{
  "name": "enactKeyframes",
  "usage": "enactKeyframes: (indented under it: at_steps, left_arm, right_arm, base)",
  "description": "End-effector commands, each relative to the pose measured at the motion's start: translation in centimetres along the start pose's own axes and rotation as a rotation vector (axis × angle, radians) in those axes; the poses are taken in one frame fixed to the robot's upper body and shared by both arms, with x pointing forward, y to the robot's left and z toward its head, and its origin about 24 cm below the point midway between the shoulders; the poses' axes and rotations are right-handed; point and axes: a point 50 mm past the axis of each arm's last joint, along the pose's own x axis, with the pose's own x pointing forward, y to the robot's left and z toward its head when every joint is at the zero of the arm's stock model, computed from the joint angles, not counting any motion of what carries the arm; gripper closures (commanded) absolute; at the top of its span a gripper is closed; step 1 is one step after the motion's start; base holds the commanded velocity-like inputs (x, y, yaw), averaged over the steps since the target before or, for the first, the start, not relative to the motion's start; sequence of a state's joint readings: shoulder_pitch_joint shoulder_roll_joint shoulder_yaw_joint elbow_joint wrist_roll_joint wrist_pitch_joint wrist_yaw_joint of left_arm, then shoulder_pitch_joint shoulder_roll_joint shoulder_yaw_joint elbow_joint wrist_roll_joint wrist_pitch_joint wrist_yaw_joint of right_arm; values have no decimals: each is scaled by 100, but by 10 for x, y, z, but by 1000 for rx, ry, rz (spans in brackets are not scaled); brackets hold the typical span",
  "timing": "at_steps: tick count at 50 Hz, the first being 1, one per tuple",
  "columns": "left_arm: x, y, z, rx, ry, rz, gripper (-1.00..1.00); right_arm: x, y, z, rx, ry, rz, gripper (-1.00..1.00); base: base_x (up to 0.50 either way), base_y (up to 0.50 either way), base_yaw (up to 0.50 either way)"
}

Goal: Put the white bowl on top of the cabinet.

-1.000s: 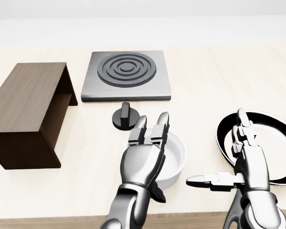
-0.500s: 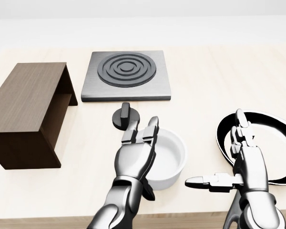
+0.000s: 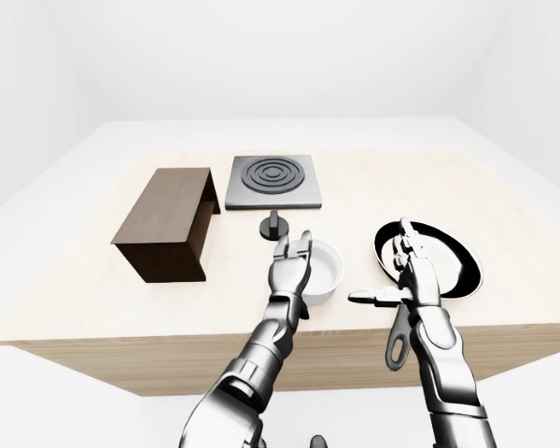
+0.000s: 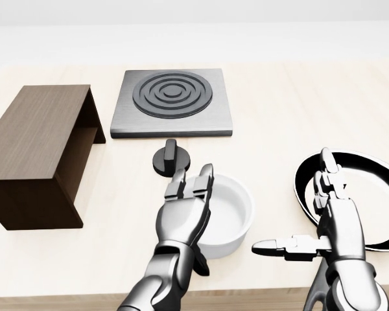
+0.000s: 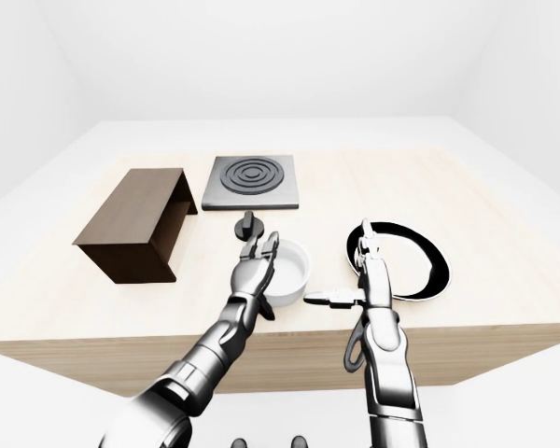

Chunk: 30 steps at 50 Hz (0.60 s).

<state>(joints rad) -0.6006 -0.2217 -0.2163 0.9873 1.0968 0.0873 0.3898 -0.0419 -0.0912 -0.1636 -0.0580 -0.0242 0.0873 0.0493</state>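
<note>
Left robot hand (image 4: 183, 210) fingers spread, at left rim of white bowl (image 4: 230, 210). Right robot hand (image 4: 334, 223) spread, over black pan (image 4: 376, 194). Cabinet (image 4: 39, 152) far left on tabletop (image 4: 279, 116).

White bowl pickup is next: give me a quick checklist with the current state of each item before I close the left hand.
1. White bowl upright on the table: ok.
2. Left hand at the bowl's left rim, fingers open: ok.
3. Fingers actually round the rim: cannot tell; the hand hides that side.
4. Right hand open, apart from the bowl, over the black pan: ok.
5. Cabinet top bare for placing: ok.
6. Knob standing close above the bowl in the head view, near the fingertips: not ok, watch it.
</note>
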Motion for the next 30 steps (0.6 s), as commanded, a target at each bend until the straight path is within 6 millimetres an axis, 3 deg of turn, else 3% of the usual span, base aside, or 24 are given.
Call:
enactKeyframes:
  at_steps: [1,2,3,30]
  left_arm:
    - [0,-4,-5,-5,26,-15,-100]
    - [-1,-4,-4,0,19,-13,-100]
    - [-1,-4,-3,1,13,-14,100]
    - [-7,-12,-5,61,-5,-43,100]
  right_arm:
    - [0,0,-1,-1,3,1,-100]
    - [0,0,0,0,2,1,-100]
    - [0,0,-1,-1,2,1,-100]
    - [0,1,0,-1,1,3,-100]
  base:
    - [0,0,0]
    - [0,0,0]
    - [0,0,0]
    - [0,0,0]
